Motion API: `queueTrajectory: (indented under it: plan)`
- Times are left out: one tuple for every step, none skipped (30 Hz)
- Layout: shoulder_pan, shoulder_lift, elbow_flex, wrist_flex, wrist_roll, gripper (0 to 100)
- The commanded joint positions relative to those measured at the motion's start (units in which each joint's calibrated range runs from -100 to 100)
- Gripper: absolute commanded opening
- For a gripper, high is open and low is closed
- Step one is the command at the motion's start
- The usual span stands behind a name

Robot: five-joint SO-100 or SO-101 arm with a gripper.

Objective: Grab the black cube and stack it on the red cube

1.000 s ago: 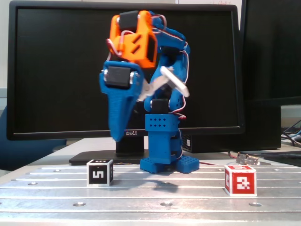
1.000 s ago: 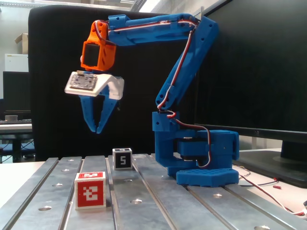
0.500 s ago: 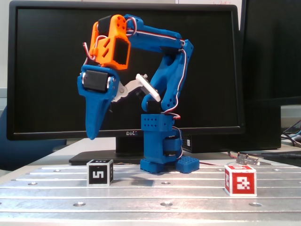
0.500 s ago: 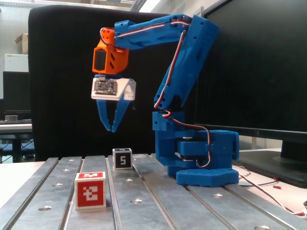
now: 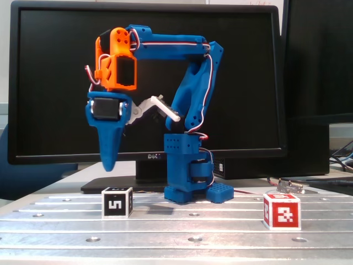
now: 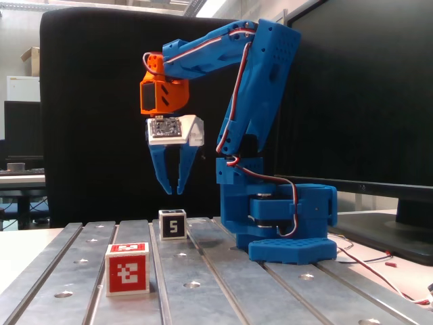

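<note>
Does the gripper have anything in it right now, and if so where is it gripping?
Nothing is held. The gripper hangs above the black cube, fingers apart and empty, and the cube sits on the table. The red cube is untouched.

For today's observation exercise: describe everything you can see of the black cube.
The black cube is a small white-edged block; its visible faces are white squares bearing a black marker with a white pattern like a 5, seen in both fixed views. It sits flat and upright on the ribbed metal table, touched by nothing else. The gripper hangs above it, jaws slightly apart.
</note>
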Motion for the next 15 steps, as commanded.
queueTrajectory:
  plan:
    - [1.6, -0.1, -0.2, 1.1, 0.3, 10]
    - [1.7, -0.4, 0.7, 0.7, 0.2, 11]
    - [1.9, -0.4, 1.4, 0.5, -0.1, 11]
    - [1.9, -0.4, 2.0, 0.3, -0.6, 12]
    - [1.8, -0.4, 2.3, 0.3, -0.9, 12]
    - [1.7, -0.4, 2.4, 0.3, -0.9, 12]
    - [1.6, -0.4, 2.5, 0.6, -0.9, 13]
    - [1.8, -0.4, 3.0, 0.7, -0.9, 15]
    - [2.0, -0.4, 3.3, 0.8, -1.0, 16]
    - [2.1, -0.4, 3.6, 0.8, -1.0, 19]
    - [2.1, -0.4, 3.9, 0.8, -1.0, 21]
    - [2.1, -0.4, 4.1, 0.7, -1.0, 23]
    - [2.1, -0.4, 4.2, 0.7, -1.0, 25]
    - [2.1, -0.4, 4.4, 0.5, -1.0, 26]
    - [2.1, -0.4, 4.6, 0.5, -1.0, 27]
